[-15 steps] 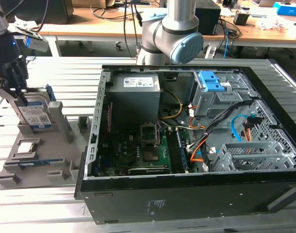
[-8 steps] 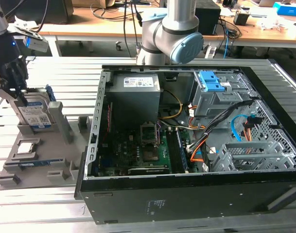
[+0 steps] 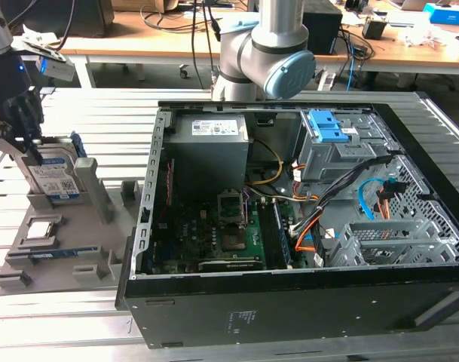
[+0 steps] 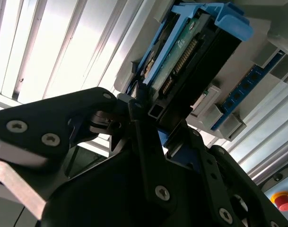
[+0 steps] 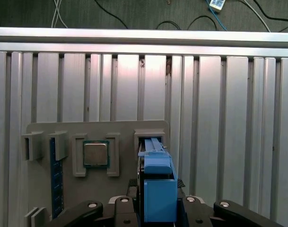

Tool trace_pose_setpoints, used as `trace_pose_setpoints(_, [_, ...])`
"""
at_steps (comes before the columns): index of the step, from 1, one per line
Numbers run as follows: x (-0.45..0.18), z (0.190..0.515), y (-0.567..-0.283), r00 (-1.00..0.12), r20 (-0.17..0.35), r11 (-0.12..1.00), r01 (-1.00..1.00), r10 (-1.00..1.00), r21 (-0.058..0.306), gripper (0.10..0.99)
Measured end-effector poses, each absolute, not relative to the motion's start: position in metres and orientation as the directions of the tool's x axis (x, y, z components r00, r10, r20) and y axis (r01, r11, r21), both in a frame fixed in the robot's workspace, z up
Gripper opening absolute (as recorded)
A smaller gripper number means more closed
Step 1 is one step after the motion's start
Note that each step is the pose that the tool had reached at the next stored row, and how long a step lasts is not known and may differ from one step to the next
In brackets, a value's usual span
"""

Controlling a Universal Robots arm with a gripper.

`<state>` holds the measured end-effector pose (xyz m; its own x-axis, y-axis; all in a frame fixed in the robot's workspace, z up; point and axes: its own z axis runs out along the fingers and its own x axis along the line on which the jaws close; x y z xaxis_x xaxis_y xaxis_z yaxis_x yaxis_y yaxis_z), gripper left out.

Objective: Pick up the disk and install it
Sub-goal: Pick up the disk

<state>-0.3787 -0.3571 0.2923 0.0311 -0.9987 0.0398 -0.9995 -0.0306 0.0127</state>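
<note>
Disk (image 4: 181,56) — partly hidden behind hand (image 4: 158,116)

A robotics lab: an open computer case (image 3: 289,309) on a slatted aluminium bench (image 3: 101,113), cable-strewn desks (image 3: 161,44) behind.

The open computer case (image 3: 289,317) sits on the bench (image 3: 93,113) at the exterior view's right, with a holder tray (image 3: 101,234) just beside it on the left. The disk (image 3: 54,181) stands upright in the tray, the pincer (image 3: 22,139) directly over it. A chip (image 3: 39,230) lies flat in the tray near the disk.
</note>
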Motion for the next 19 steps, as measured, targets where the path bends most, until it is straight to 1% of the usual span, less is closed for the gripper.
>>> trace_pose_setpoints(3, [-0.379,0.293,-0.357,0.031,0.04,-0.031,-0.999,-0.999,0.013,0.365])
trace_pose_setpoints(10, [-0.379,0.316,-0.357,0.031,0.04,-0.031,-0.999,-0.999,0.013,0.365])
trace_pose_setpoints(19, [-0.379,0.328,-0.357,0.031,0.04,-0.031,-0.999,-0.999,0.013,0.365])
